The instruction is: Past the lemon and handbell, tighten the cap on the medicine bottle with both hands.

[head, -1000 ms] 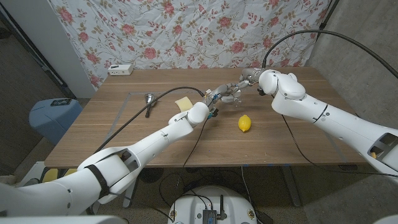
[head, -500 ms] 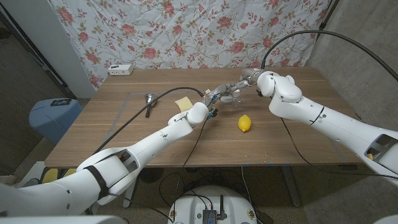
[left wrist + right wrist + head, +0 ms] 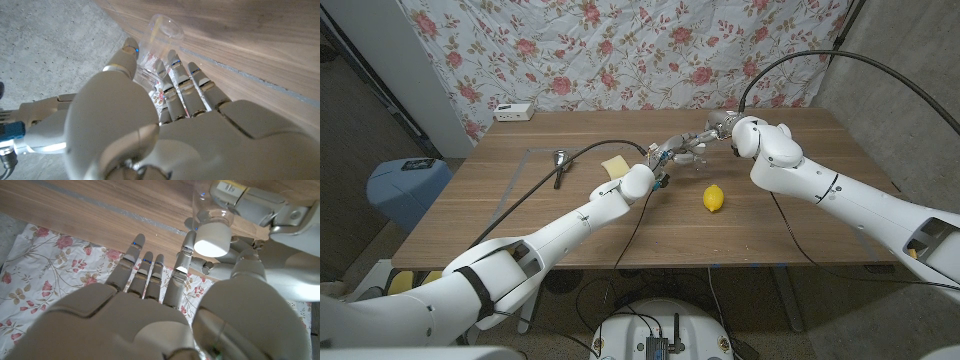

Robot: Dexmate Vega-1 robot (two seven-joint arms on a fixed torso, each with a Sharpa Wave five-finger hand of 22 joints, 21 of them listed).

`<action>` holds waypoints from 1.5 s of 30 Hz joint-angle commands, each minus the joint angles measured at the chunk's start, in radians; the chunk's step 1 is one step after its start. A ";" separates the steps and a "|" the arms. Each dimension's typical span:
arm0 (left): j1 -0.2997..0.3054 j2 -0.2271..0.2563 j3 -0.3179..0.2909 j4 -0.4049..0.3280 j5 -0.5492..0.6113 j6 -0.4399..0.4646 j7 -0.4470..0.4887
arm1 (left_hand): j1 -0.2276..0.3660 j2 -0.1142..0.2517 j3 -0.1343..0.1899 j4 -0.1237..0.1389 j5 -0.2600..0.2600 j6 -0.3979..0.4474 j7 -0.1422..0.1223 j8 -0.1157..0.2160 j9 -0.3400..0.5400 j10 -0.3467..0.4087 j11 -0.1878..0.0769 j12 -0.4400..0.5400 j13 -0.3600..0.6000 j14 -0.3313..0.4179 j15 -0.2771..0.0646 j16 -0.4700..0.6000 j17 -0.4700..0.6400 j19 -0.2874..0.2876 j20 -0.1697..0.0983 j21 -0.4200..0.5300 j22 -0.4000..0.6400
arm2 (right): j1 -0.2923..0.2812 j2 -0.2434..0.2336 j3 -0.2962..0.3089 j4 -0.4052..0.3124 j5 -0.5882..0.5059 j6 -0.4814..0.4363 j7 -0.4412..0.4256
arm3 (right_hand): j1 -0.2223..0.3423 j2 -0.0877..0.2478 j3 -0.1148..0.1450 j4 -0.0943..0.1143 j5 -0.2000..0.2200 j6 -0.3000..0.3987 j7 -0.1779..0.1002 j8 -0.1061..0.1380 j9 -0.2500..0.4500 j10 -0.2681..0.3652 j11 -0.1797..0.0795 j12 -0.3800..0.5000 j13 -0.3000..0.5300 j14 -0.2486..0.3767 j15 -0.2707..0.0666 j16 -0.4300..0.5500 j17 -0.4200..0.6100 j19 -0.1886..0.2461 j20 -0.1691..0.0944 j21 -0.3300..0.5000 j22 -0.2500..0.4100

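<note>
The medicine bottle (image 3: 159,37) is clear, and my left hand (image 3: 150,115) grips its body. In the right wrist view its white cap (image 3: 212,240) points toward my right hand (image 3: 150,305), which pinches the cap between a finger and the thumb while its other fingers (image 3: 145,265) spread. In the head view both hands meet past the table's middle, the left hand (image 3: 658,168) beside the right hand (image 3: 692,146). The lemon (image 3: 714,198) lies nearer to me, and the handbell (image 3: 560,160) lies to the left.
A yellow sponge (image 3: 615,166) lies just left of my left hand. A white box (image 3: 514,112) sits at the table's far left edge. A black cable (image 3: 590,150) runs across the table (image 3: 800,230). A blue bin (image 3: 405,185) stands on the floor at the left.
My right forearm has shifted slightly to the left and the right hand has turned a little at the cap. The left arm, bottle, lemon and handbell stay in place.
</note>
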State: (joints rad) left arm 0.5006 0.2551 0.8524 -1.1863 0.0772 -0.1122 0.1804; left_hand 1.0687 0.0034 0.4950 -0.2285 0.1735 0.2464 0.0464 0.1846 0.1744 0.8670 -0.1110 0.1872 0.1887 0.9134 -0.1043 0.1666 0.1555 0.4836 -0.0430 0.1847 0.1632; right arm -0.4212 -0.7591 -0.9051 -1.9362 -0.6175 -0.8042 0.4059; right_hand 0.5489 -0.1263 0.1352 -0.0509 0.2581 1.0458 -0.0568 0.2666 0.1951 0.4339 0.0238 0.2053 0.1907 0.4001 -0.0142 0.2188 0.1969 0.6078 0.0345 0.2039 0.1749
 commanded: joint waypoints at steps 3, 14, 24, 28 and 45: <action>-0.013 -0.011 0.004 0.027 -0.003 -0.012 -0.005 | 0.003 0.017 0.078 0.072 0.007 0.004 -0.006 0.003 0.002 0.038 -0.032 0.007 0.005 0.022 -0.057 0.006 0.004 0.001 0.000 0.000 0.001 | -0.010 -0.005 0.015 -0.009 0.006 0.006 -0.020 | -0.013 0.000 -0.011 0.001 0.015 -0.056 0.014 -0.026 0.006 -0.012 0.009 -0.009 0.004 0.000 0.011 -0.008 0.001 -0.004 0.008 -0.006 0.001; -0.025 -0.017 0.009 0.043 0.000 -0.017 -0.010 | 0.003 0.018 0.079 0.072 0.007 0.004 -0.007 0.003 0.002 0.038 -0.033 0.007 0.005 0.021 -0.060 0.006 0.004 0.001 0.000 0.000 0.001 | -0.007 -0.030 0.032 -0.024 0.040 0.034 0.015 | 0.034 0.019 -0.003 -0.025 0.053 -0.199 0.014 -0.074 0.014 -0.072 0.011 -0.023 0.007 -0.042 0.036 -0.025 -0.002 -0.035 0.022 -0.014 0.001; -0.026 -0.017 0.011 0.036 0.003 -0.010 -0.010 | 0.003 0.016 0.078 0.070 0.006 0.006 -0.007 0.003 0.002 0.039 -0.035 0.007 0.005 0.022 -0.066 0.007 0.004 0.000 -0.001 -0.001 0.001 | 0.009 -0.053 0.038 -0.042 0.059 0.047 0.066 | 0.113 0.048 0.030 -0.066 0.065 -0.300 0.012 -0.082 0.019 -0.135 0.010 -0.026 0.008 -0.090 0.066 -0.031 -0.002 -0.075 0.044 -0.018 0.001; -0.022 -0.013 0.012 0.026 0.006 -0.003 -0.009 | 0.004 0.016 0.078 0.070 0.007 0.005 -0.008 0.003 0.002 0.039 -0.034 0.008 0.005 0.021 -0.065 0.006 0.004 0.000 -0.002 -0.001 0.001 | 0.022 -0.059 0.032 -0.046 0.058 0.043 0.096 | 0.144 0.056 0.044 -0.082 0.057 -0.336 0.016 -0.084 0.020 -0.158 0.010 -0.026 0.009 -0.110 0.079 -0.033 -0.002 -0.089 0.052 -0.019 0.000; -0.014 -0.008 0.012 0.007 0.009 0.013 -0.005 | 0.006 0.015 0.078 0.068 0.007 0.006 -0.006 0.003 0.002 0.039 -0.034 0.007 0.005 0.022 -0.072 0.007 0.004 -0.001 -0.001 -0.001 0.001 | 0.066 -0.068 0.010 -0.050 0.050 0.033 0.196 | 0.209 0.070 0.079 -0.107 0.010 -0.432 0.005 -0.087 0.022 -0.235 0.016 -0.028 0.009 -0.175 0.114 -0.035 -0.002 -0.133 0.078 -0.021 -0.001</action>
State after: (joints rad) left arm 0.4808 0.2439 0.8635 -1.1684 0.0797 -0.1217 0.1708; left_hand 1.0635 0.0085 0.4949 -0.2284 0.1736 0.2463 0.0465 0.1846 0.1743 0.8652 -0.1128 0.1853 0.1884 0.9134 -0.1043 0.1705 0.1556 0.4837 -0.0431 0.1847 0.1632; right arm -0.4082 -0.8081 -0.8713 -1.9746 -0.5626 -0.7640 0.5422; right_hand 0.7467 -0.0564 0.2070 -0.1560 0.2735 0.6244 -0.0502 0.1811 0.2117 0.2065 0.0389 0.1771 0.1980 0.2329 0.0985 0.1878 0.1954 0.4802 0.1116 0.1882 0.1721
